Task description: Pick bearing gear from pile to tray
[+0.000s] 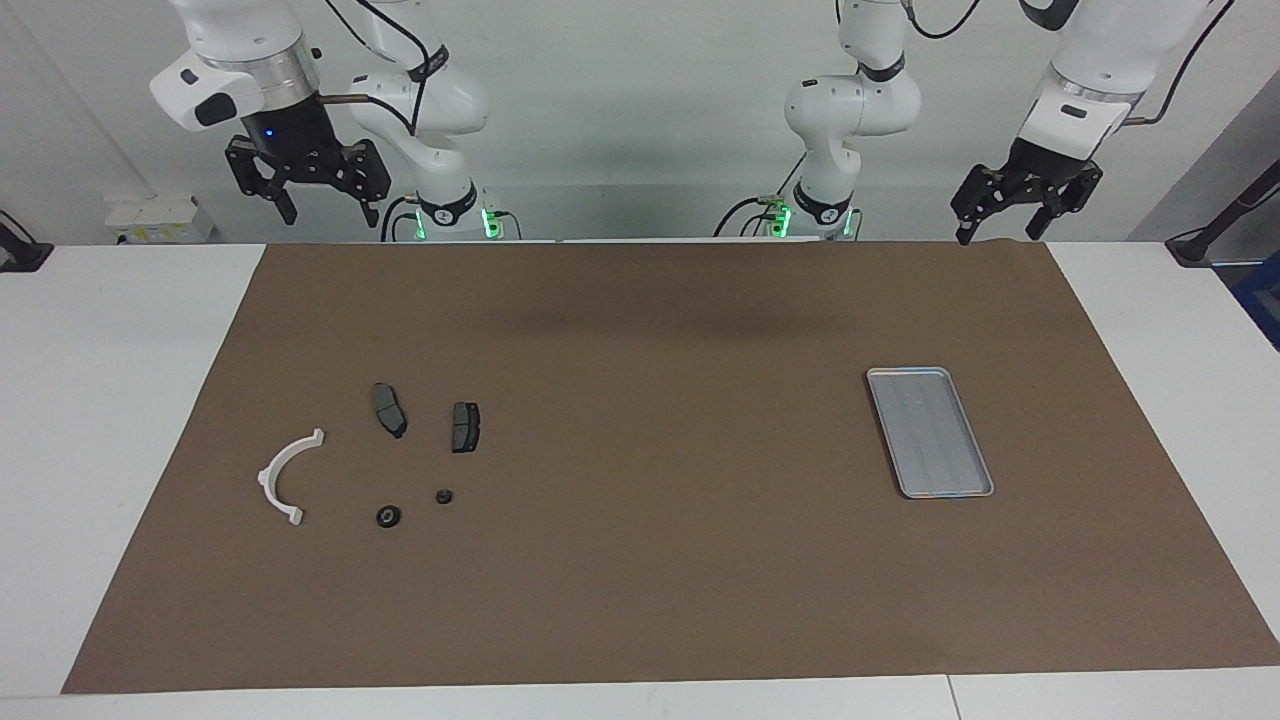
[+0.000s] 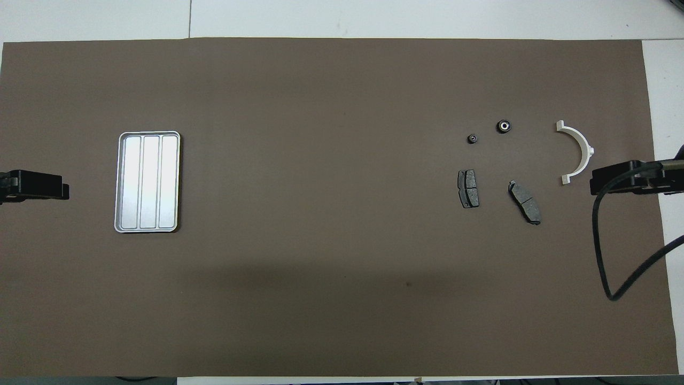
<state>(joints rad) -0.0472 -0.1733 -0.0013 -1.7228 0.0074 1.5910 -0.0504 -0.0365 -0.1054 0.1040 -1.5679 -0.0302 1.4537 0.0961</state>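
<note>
Two arms: both wait raised over opposite ends of the table, nothing in either gripper.
Right gripper (image 1: 322, 208): hangs above the table edge at the right arm's end, fingers spread wide apart, holding nothing; in the overhead view only its dark tip shows, beside the white bracket.
Left gripper (image 1: 1005, 225): hangs over the short edge of the brown mat (image 1: 660, 560) at the left arm's end, fingers spread, holding nothing.
Pile: five loose parts lie on the mat toward the right arm's end, none touching another.
White half-ring bracket (image 1: 285, 478): outermost part of the pile, lying flat, its open side turned toward the round pieces.
Brake pads: two dark grey ones, side by side but apart, the pile's nearest parts to the robots; one (image 1: 390, 409) lies closer to the bracket, the other (image 1: 465, 427) closer to the middle of the table.
Round black pieces: two; the larger (image 1: 388, 516) sits near the bracket's lower tip, the smaller (image 1: 444, 495) just beside it toward the table's middle; both farther from the robots than the brake pads. Which is the bearing gear cannot be told.
Tray (image 1: 972, 440): silver-grey, ribbed bottom, raised rim, flat on the mat toward the left arm's end, well apart from the pile; nothing lies in it.
</note>
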